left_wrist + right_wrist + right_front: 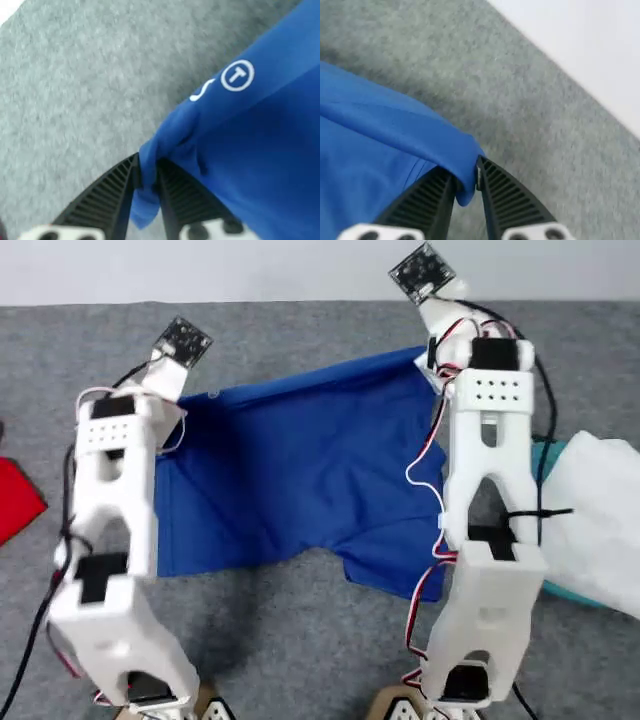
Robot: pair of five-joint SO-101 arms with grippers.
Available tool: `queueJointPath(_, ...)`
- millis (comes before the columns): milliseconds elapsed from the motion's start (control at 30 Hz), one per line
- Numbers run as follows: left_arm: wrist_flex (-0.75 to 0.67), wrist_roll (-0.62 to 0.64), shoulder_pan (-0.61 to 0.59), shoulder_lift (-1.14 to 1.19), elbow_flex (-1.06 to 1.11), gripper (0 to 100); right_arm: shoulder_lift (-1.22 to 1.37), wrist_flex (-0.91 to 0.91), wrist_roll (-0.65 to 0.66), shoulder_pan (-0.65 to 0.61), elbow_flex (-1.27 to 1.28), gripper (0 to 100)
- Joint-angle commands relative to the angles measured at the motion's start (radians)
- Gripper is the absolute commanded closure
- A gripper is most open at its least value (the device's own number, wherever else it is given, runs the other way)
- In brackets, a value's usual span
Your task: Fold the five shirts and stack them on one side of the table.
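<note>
**Blue shirt pinched at two points along its far edge**

Blue shirt (pixel 300 470) lies spread on the grey bench (pixel 300 660) between our two arms, one sleeve trailing toward the near side. Our left claw (pixel 147 160) is clenched on a bunched fold of the blue fabric at the shirt's far left edge, close to a small white printed mark (pixel 237 76). In that view the fabric rises between the ribbed fingers (pixel 112 187) and drapes away over the bench. Our right claw (pixel 465 167) is likewise clamped on a folded edge of the shirt at its far right corner, with a rounded lip of blue cloth caught between its tips. To the right of the shirt, a white cloth (pixel 600 520) rests on a teal cloth (pixel 560 590). A red cloth (pixel 15 500) sits at the bench's left edge, well apart from the shirt.
</note>
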Motion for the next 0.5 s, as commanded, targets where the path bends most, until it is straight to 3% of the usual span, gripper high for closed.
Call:
queueJointPath(0,-0.018,-0.009,-0.002,0.117,-0.231,99,0.004,-0.117,0.011,0.012,-0.028,98.8)
queueJointPath(133,0.037,-0.009,0.005,0.241,-0.429,99,0.019,-0.2,0.011,0.012,-0.029,98.8)
queueJointPath(233,0.166,-0.055,0.014,0.318,-0.57,99,0.021,-0.205,0.011,0.004,-0.029,98.8)
queueJointPath(467,0.62,-0.25,0.037,0.427,-0.819,99,0.01,0.093,0.104,-0.041,-0.032,98.8)
